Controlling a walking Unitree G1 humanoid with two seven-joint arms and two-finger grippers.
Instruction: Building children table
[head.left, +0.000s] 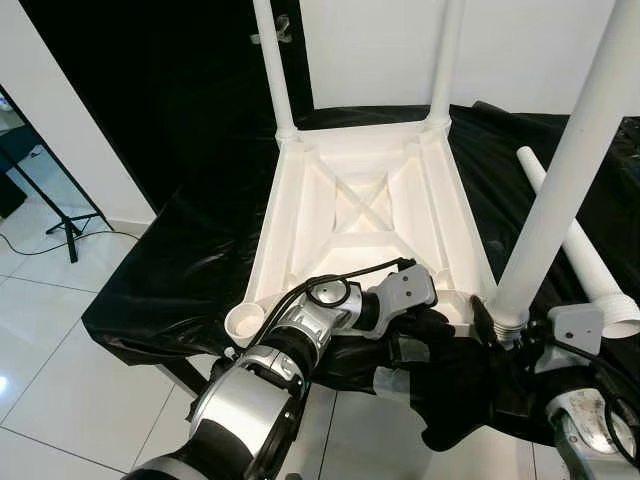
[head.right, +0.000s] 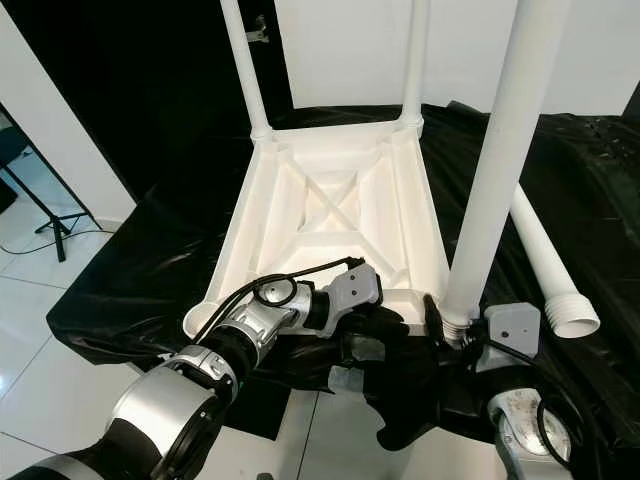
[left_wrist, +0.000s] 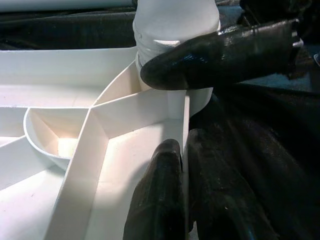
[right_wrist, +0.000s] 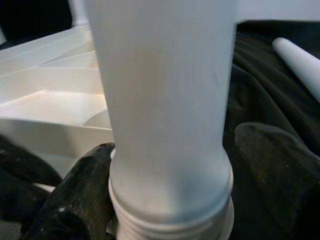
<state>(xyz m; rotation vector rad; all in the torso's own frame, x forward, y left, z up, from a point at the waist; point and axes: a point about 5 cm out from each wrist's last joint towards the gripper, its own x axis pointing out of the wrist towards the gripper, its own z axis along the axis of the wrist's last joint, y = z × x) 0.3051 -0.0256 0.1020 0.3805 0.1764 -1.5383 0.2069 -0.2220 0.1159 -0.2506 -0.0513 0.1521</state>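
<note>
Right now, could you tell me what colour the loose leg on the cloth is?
White; the loose leg shows best in the right eye view.

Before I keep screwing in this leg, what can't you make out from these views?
- Head views: the near-right socket, hidden behind the right end effector.
- Right wrist view: how far the table leg thread is seated, cut off by the bottom edge.
- Head views: tops of all three standing legs, cut off.
- Left wrist view: tabletop beyond this corner.

1. Bright, even indoor light; the head views are sharp.
2. The black cloth (head.left: 180, 270) shows soft glare.
3. The near table leg (right_wrist: 165, 100) is blurred, out of focus in the right wrist view.
</note>
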